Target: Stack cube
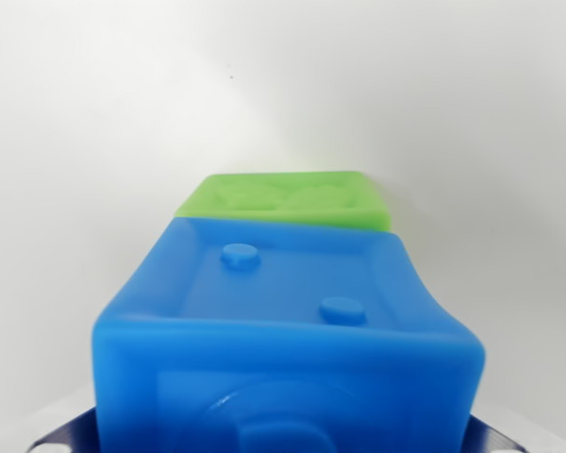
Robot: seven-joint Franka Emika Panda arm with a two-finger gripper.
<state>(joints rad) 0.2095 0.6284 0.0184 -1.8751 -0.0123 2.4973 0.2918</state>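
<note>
Gripper (pixel 288 444) barely in view: only two slivers of dark metal at the bottom edge, one poking out at each lower corner of the blue cube (pixel 288 330). Fingertips hidden behind that cube, so impossible to tell whether clamped on it or merely standing to either side. Blue cube filling the lower middle of the wrist view, close to the camera and slightly blurred, with rounded edges and a soft, glossy look. Side face recessed inside a raised rim and carrying two round raised dots, one toward the far left corner, one toward the near right. Near face showing a moulded relief with a curved outline, cut off by the bottom edge and too blurred to read. Beneath the blue cube, a green cube (pixel 288 200), only a side face visible, the rest hidden behind the blue one. Green side also recessed, with some raised shapes, too soft to make out. Green cube turned slightly relative to the blue cube, its right corner stopping a little short of the blue cube's. Touching or just apart: cannot tell from this angle. Around the blue cube to the left, right and above, a plain white surface (pixel 94 142), pale and evenly lit.
</note>
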